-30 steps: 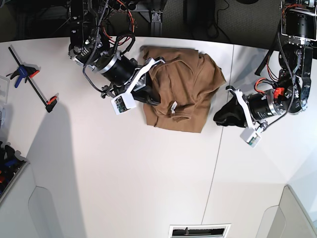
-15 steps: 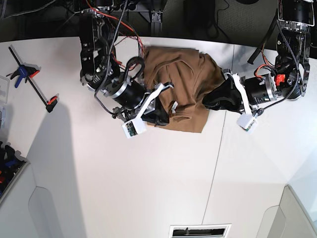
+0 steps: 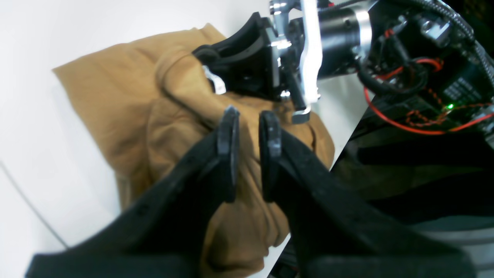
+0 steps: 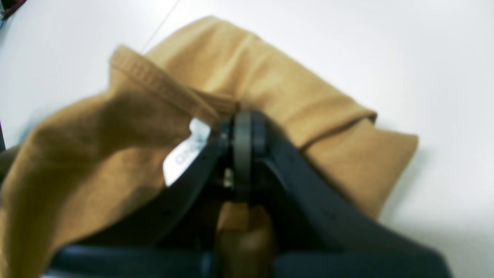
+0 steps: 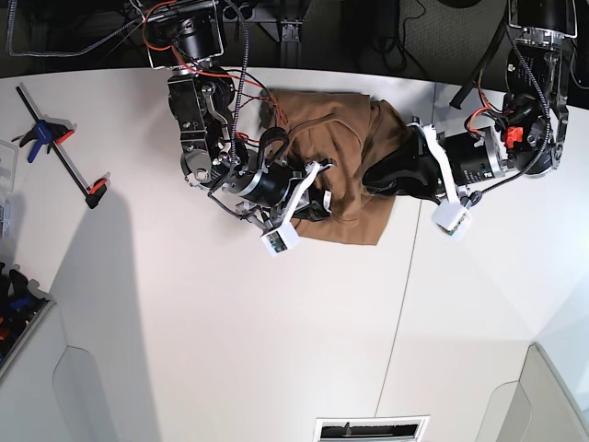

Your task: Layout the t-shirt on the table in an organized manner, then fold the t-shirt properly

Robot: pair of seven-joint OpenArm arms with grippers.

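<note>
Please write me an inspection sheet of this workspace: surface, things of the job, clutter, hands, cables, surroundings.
Surface: white table, thin dark seam across it.
Job's things: tan t-shirt lies bunched near the far edge, not spread; white tag shows at the collar.
Clutter: bar clamp at the left; bin at the left edge.
Hands: right hand shut on the collar; left hand above the shirt, jaws slightly apart, holding nothing.
Cables: red and black wires on the arms.
Surroundings: dark floor beyond the table.
</note>
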